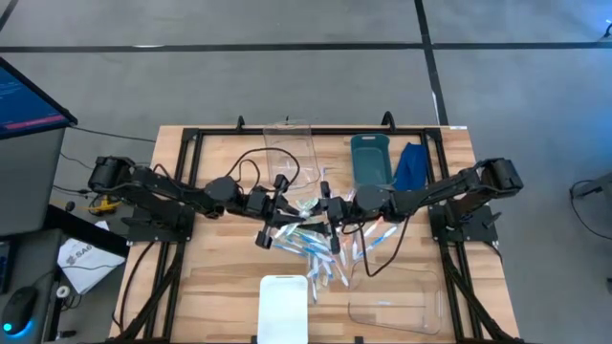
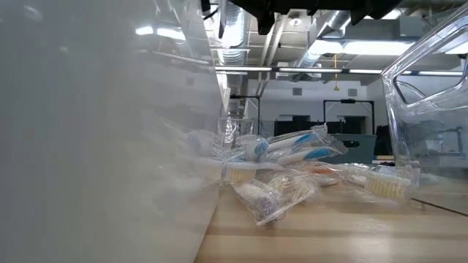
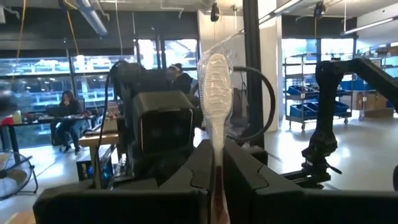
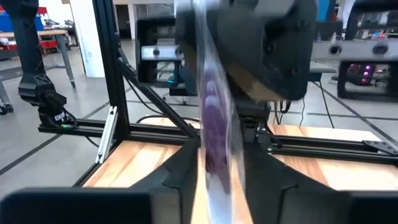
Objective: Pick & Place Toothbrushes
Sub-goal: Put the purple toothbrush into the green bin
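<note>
While toothbrushes (image 1: 316, 247) litter the table (image 1: 220, 287), both grippers clamp one wrapped toothbrush (image 3: 216, 93).

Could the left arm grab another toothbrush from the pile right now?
Probably not: the left gripper is already shut on a wrapped toothbrush, though the pile lies just below it.

About fifteen toothbrushes (image 1: 316, 244), two clear bins (image 1: 397, 296).

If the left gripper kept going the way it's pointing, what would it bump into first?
Probably the right gripper. The left gripper, shut on a wrapped toothbrush, points across the table at it, and the two nearly meet above the toothbrush pile. Exact depth is unclear.
</note>
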